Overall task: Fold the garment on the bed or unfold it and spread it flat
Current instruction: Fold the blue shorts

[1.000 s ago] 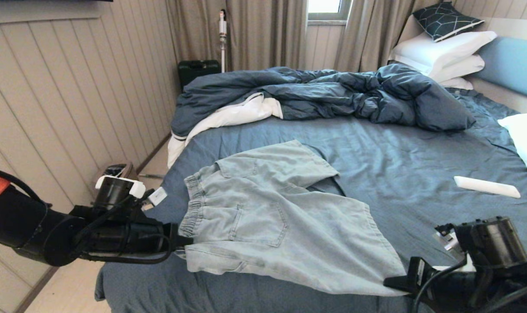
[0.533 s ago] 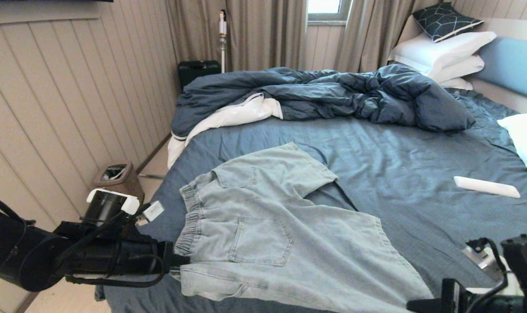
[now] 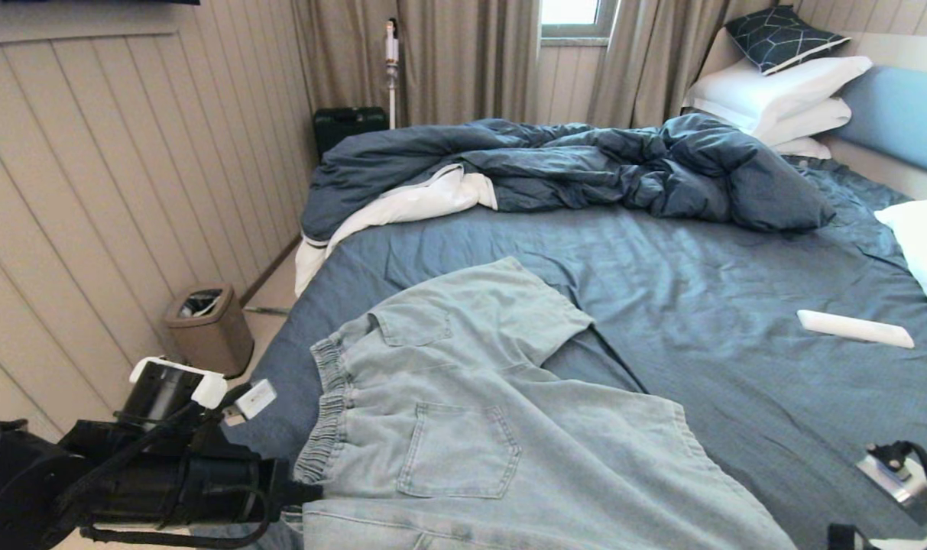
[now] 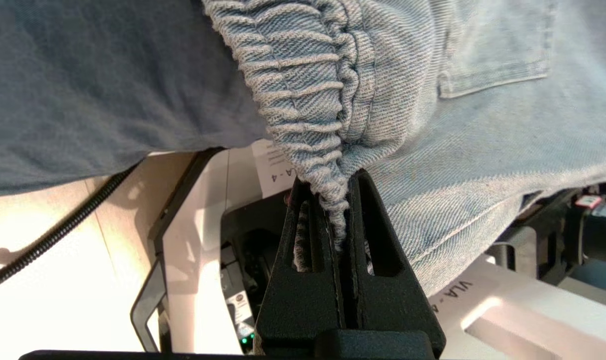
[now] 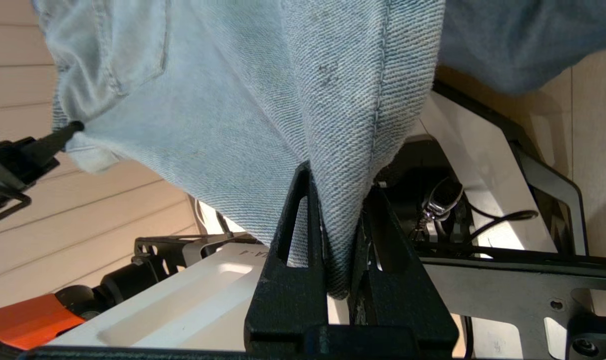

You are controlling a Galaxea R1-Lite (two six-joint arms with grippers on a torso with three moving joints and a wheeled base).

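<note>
The pale light-blue denim shorts (image 3: 494, 428) lie back side up on the near part of the bed (image 3: 738, 305), one leg pointing toward the duvet. My left gripper (image 3: 310, 493) is at the bed's near left edge, shut on the gathered waistband (image 4: 303, 75), which is bunched between its jaws (image 4: 332, 182). In the right wrist view my right gripper (image 5: 340, 180) is shut on the hem corner of the shorts (image 5: 233, 90), beyond the bed's near edge. The head view shows only part of the right wrist (image 3: 899, 473) at the bottom right. The drawstring is hidden.
A rumpled dark blue duvet (image 3: 585, 164) fills the far half of the bed. White pillows (image 3: 776, 92) stack by the blue headboard (image 3: 899, 114), with another pillow (image 3: 925, 260) at the right edge. A white slim object (image 3: 853, 328) lies right of the shorts. A bin (image 3: 207, 325) stands on the floor at left.
Both arms have drawn back toward the bed's near edge, dragging the shorts nearer. The right arm has moved almost out of the head view.
</note>
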